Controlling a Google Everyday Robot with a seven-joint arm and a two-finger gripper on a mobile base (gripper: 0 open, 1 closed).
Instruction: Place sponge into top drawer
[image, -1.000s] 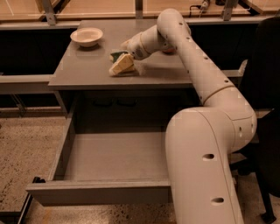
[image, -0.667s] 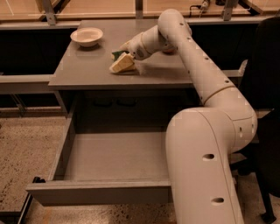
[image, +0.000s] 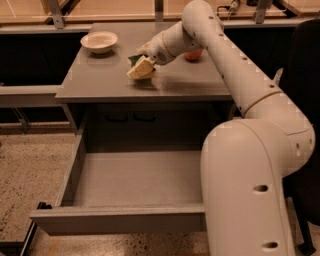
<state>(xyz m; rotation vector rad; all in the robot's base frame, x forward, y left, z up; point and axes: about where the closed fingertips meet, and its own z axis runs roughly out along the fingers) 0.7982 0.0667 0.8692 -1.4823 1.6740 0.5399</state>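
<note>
The sponge (image: 140, 69) shows its pale yellow foam, with the dark green top turned to the back. It is tilted at the middle of the grey table top. My gripper (image: 145, 56) reaches in from the right and is shut on the sponge's upper end, holding it just over the table surface. The top drawer (image: 120, 220) is pulled wide open below the table's front edge. Its grey interior holds nothing that I can see. The sponge is behind and above the drawer opening.
A white bowl (image: 99, 41) stands at the table's back left. A red apple (image: 194, 54) sits behind my arm, partly hidden. The grey table (image: 100, 82) spans the drawer's width. My large white arm body (image: 250, 180) covers the drawer's right side. A dark chair stands at the right.
The sponge sits slightly higher and a touch to the right in my gripper. The arm has shifted to the right and the drawer is unchanged.
</note>
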